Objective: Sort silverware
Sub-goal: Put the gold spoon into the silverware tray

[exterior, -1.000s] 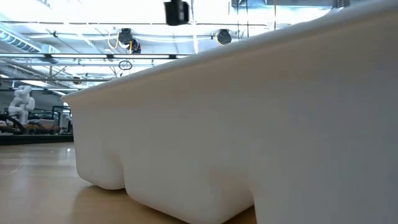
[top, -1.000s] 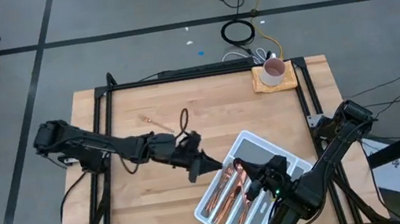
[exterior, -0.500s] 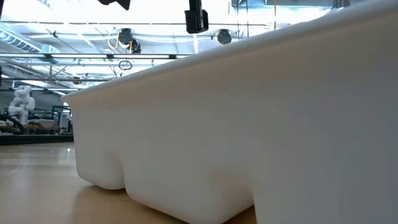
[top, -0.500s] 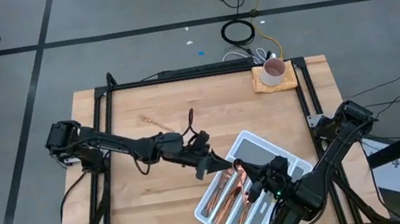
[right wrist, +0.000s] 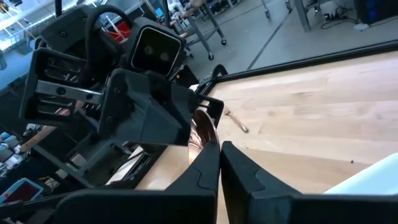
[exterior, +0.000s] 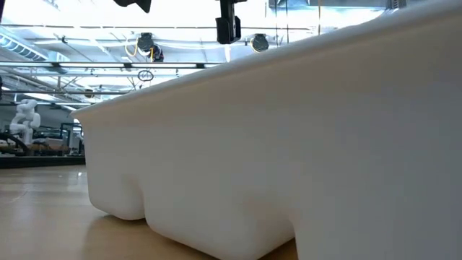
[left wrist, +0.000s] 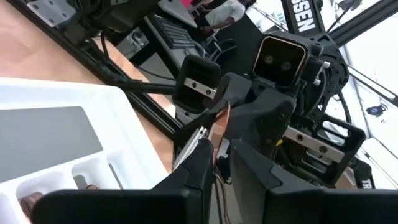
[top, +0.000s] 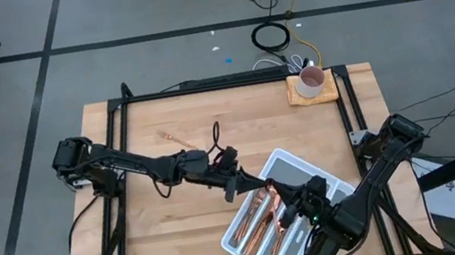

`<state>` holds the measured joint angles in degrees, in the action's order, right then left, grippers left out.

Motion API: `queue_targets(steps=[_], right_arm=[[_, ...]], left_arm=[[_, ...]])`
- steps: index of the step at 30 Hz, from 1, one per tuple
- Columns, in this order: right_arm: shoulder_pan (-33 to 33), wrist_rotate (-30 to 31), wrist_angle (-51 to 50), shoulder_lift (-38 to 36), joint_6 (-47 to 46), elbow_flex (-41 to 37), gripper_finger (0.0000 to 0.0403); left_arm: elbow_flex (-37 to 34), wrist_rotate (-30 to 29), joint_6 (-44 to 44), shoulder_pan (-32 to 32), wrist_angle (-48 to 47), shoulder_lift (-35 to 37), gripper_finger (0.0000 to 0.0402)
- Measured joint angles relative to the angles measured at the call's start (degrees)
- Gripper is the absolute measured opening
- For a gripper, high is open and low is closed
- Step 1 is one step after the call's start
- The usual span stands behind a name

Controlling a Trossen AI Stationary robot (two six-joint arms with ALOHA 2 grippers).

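Note:
A white divided tray [top: 278, 153] sits askew at the table's near right, and several copper pieces of silverware [top: 257, 219] lie in its compartments. Another copper piece [top: 177, 139] lies alone on the wood toward the far left. My left gripper [top: 248, 184] reaches level over the tray's left corner, part open at a slim copper piece [left wrist: 221, 127]. My right gripper [top: 279, 190] is shut and faces it tip to tip above the tray. In the right wrist view the same copper piece [right wrist: 202, 130] stands just past the right gripper's fingertips [right wrist: 211, 149]. My left gripper has its two fingers apart at one end of the copper piece [left wrist: 220, 140], coming level from the table's left. The piece sticks out past the right gripper's fingertips toward the left gripper, clear of tray and table. My right gripper's shut tips hold the piece's other end.
A white mug [top: 311, 79] stands on a yellow pad [top: 313, 95] at the far right corner. A black frame rail [top: 230, 82] runs along the table's far edge. Bare wood lies left of and beyond the tray. In the low view the tray's wall [exterior: 289, 144] blocks nearly everything.
My left gripper has moved toward the table's right edge and a little down, up to the right gripper over the tray's corner, empty. It has since kept still. The right gripper has stayed in place.

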<state>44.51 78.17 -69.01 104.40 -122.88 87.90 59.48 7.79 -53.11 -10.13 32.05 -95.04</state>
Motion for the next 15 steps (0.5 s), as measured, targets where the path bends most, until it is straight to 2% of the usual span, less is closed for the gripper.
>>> queue_targets(steps=[15], right_arm=[[-2.64, 0.34, 0.22, 0.00, 1.06, 0.00, 0.0000]], left_arm=[[0.00, -4.93, 1.37, 0.00, 0.09, 0.00, 0.0059]])
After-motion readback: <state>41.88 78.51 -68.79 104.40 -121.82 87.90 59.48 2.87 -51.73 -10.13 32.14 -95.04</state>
